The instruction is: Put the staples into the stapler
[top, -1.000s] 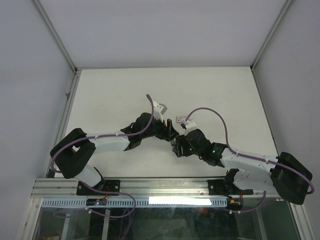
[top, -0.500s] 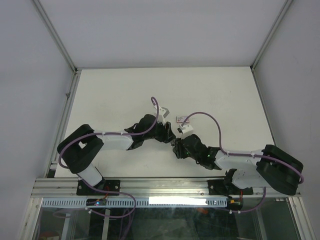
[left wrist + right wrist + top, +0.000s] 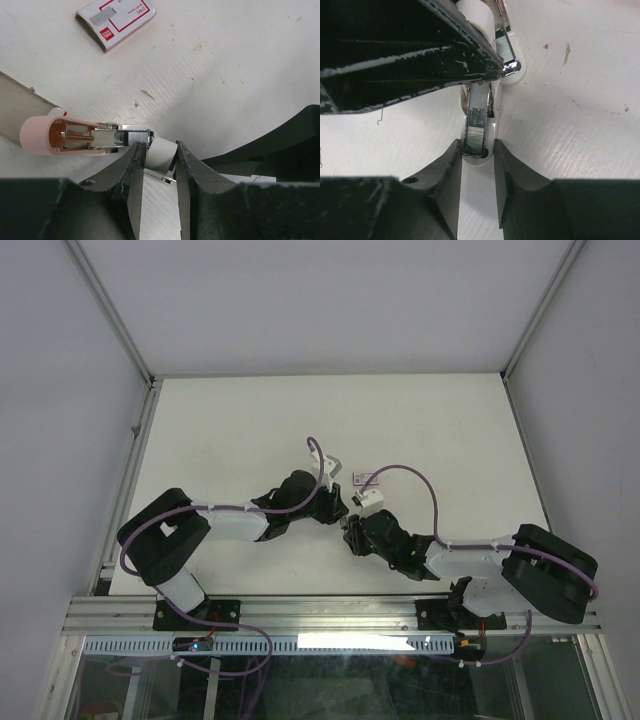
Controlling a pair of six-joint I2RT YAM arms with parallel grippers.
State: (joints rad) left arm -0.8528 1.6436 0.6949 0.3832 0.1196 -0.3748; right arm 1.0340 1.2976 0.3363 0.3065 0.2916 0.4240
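Note:
The staples box (image 3: 115,20), flat, red and white, lies on the table beyond the stapler; from above the staples box (image 3: 368,478) sits just past both wrists. The stapler (image 3: 75,136) lies open, its pink half pointing left with a metal channel along it. My left gripper (image 3: 159,152) is shut on the stapler's white rounded end. In the right wrist view the stapler's white half (image 3: 492,107) runs toward the camera, silvery staples showing in its channel. My right gripper (image 3: 478,150) is shut on that tip. From above the stapler is hidden between the two grippers.
The left arm's black finger (image 3: 410,45) fills the upper left of the right wrist view, close over the stapler. A loose bent staple (image 3: 380,117) lies on the white table (image 3: 220,430). Metal frame rails border the table on the left and right.
Both grippers have narrowed from wide open onto the stapler. The arms have drawn closer together, the right elbow swinging inward.

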